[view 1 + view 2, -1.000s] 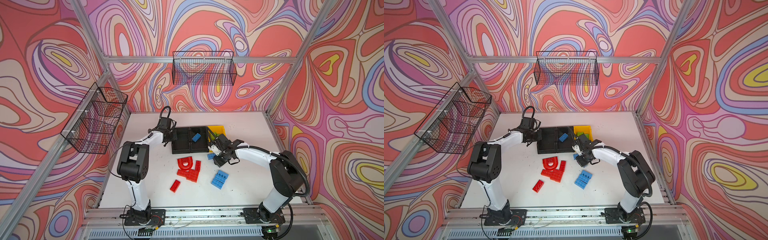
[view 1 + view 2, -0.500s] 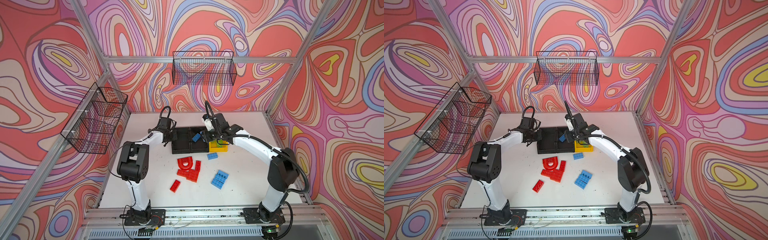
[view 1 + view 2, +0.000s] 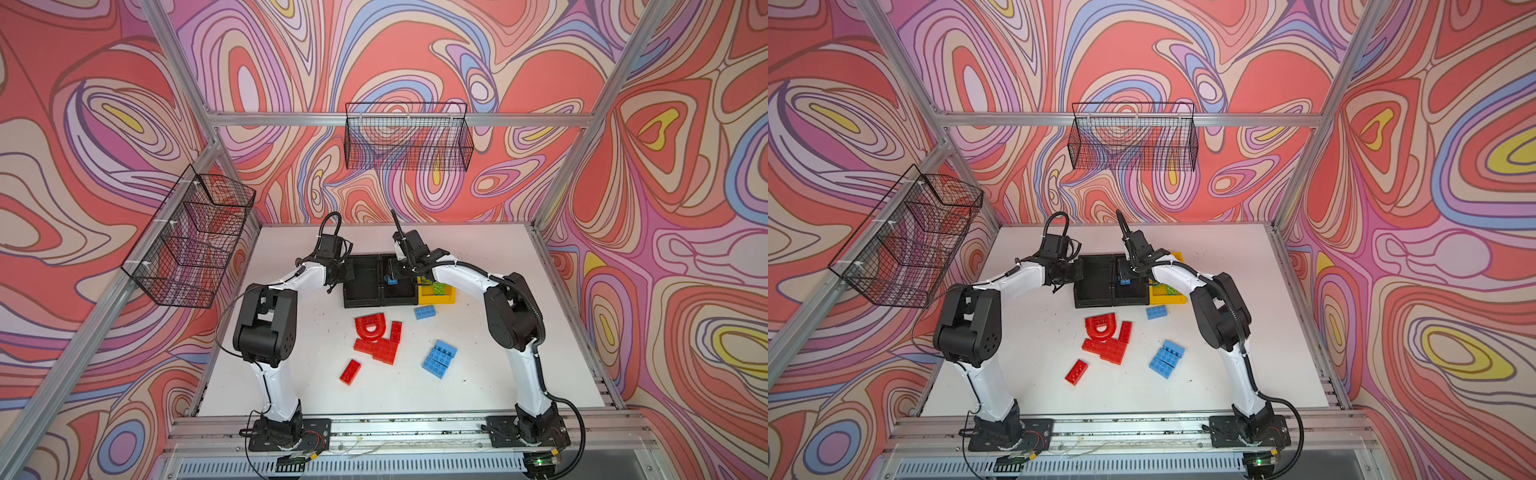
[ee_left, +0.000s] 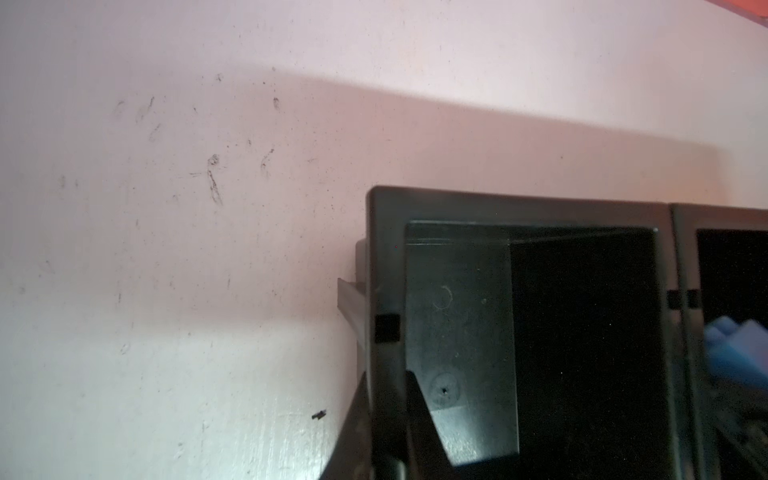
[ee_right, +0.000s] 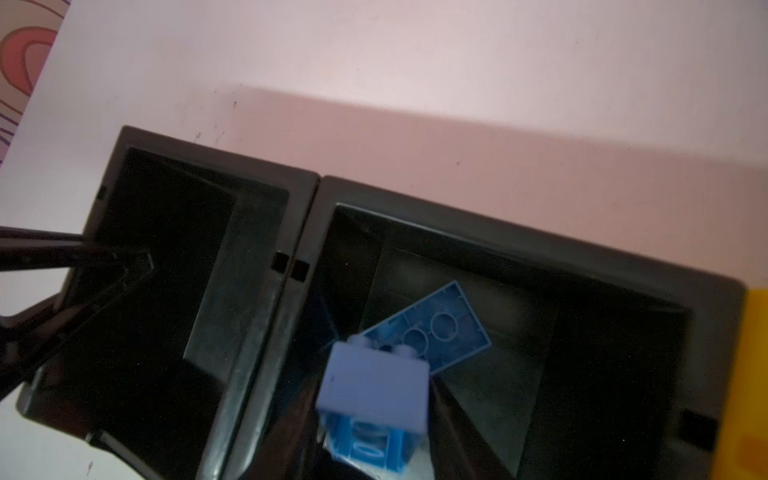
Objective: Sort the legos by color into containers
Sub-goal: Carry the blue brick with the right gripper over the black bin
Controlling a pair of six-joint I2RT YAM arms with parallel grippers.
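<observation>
The left gripper (image 4: 388, 374) clamps the outer wall of the end black bin (image 4: 519, 208). The right gripper (image 5: 376, 399) hangs over the middle black bin (image 5: 519, 243), a small blue brick (image 5: 374, 386) between its jaws and inside the rim. Whether the jaws grip it, I cannot tell.

1. The metal rail (image 3: 407, 424) carries two black base plates (image 3: 286, 432).
2. The left arm (image 3: 276, 386) has white rounded tubes and big black joint blocks with small round holes.
3. The right arm (image 3: 530, 374) has the same colours; a black ribbed hose (image 3: 536, 311) runs along it.
4. A thin black cable (image 3: 219, 322) hangs beside the left arm, above the rail.
5. Far from the rail, both arms end in black parts.
</observation>
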